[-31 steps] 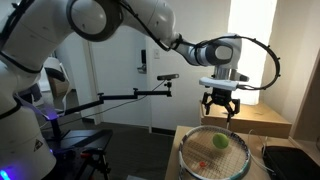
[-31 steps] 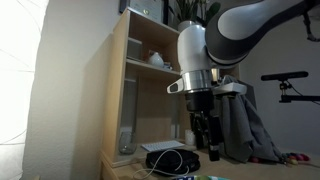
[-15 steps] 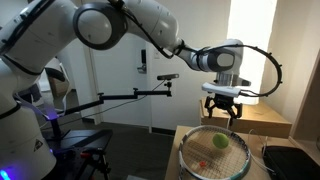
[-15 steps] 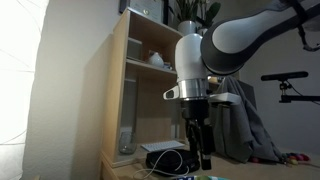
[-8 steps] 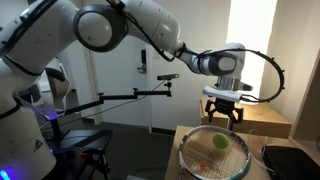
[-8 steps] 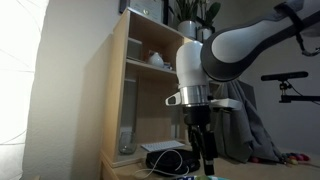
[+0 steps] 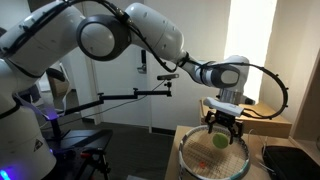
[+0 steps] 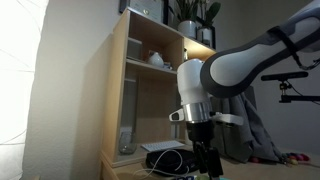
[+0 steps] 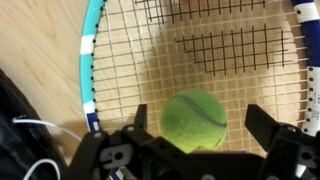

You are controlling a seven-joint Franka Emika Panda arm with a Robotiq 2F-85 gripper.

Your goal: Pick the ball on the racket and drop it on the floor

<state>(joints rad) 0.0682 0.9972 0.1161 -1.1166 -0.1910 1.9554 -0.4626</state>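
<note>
The yellow-green ball (image 9: 194, 120) lies on the strings of the racket (image 9: 205, 40), whose frame is whitish with a light-blue stretch. In the wrist view my gripper (image 9: 200, 122) is open, with one dark finger on each side of the ball and gaps between them. In an exterior view the gripper (image 7: 222, 128) hangs just above the ball (image 7: 220, 141) on the racket head (image 7: 200, 160), which lies on a wooden table (image 7: 180, 135). In an exterior view the gripper (image 8: 206, 166) is low near the bottom edge; ball and racket are mostly hidden there. The floor is clearly visible.
A black flat thing (image 7: 292, 160) lies right of the racket. A black bag with a white cable (image 9: 22, 140) sits beside the racket frame. A wooden shelf unit (image 8: 150, 80) stands behind. A black boom arm (image 7: 120, 97) reaches across the room.
The gripper has come down from well above the racket to just over the ball, staying open. The ball and racket have not moved.
</note>
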